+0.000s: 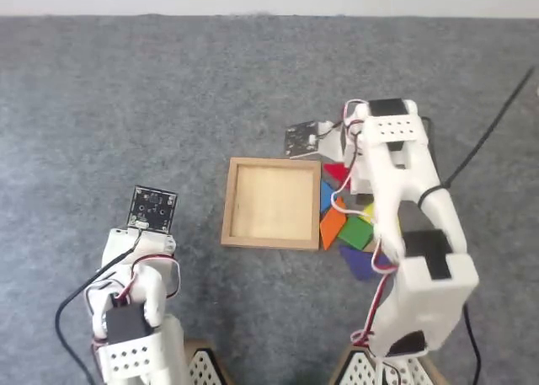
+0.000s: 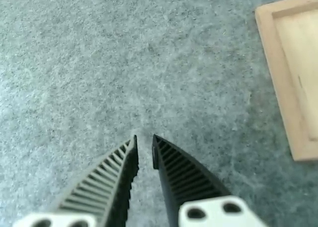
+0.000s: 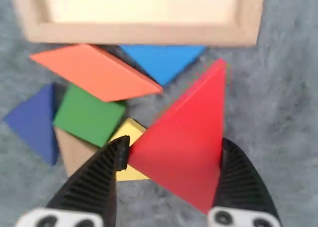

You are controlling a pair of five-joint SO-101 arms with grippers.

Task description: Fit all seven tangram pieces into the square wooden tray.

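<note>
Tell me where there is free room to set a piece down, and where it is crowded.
Free: the inside of the tray, and the carpet between the tray and the left tool. Crowded: right of the tray, where the red triangle, orange piece and green square cluster.

Overhead; 2 close wrist views share tray (image 2: 276, 68)
</note>
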